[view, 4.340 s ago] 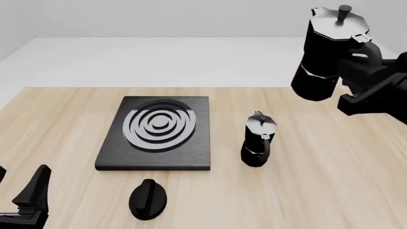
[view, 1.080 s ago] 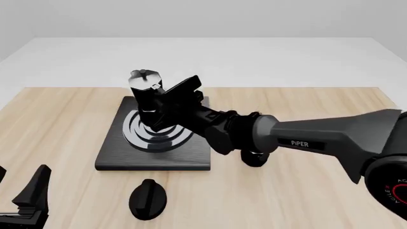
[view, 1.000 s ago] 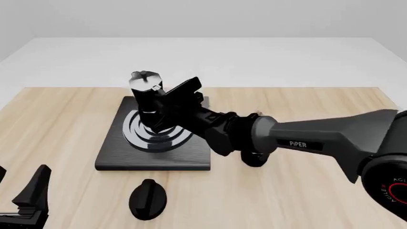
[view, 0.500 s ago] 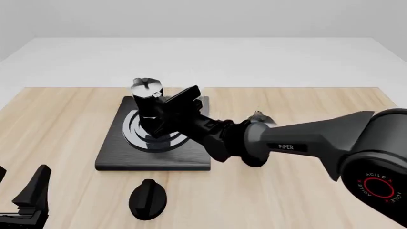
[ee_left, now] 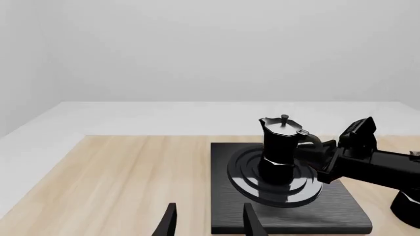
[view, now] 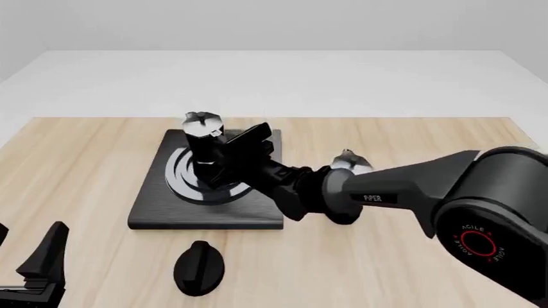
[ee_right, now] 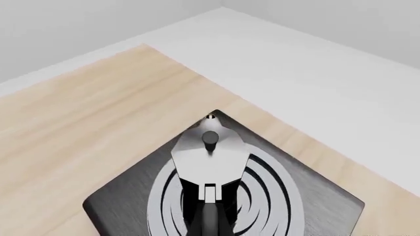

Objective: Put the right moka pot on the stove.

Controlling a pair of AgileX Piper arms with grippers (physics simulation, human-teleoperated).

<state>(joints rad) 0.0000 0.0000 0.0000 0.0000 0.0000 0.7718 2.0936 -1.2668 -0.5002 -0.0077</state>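
Since half a second ago the right moka pot (view: 204, 146) has dropped lower and is now sitting upright on the burner rings of the stove (view: 154, 204); 4.3 s ago you were holding it high at the far right. Nearest you, the left gripper (view: 38, 269) is idling at the desk's (view: 428, 269) near left corner, its fingers (ee_left: 169, 223) standing spread with nothing between them. The black round knob (view: 199, 267) is lying just in front of the stove. Your right gripper (view: 230, 154) is reaching across from the right, and its fingers are sitting at the pot's handle; I cannot tell whether they are pinching it or slack. The other moka pot (view: 347, 164) is standing right of the stove, mostly hidden behind that arm.
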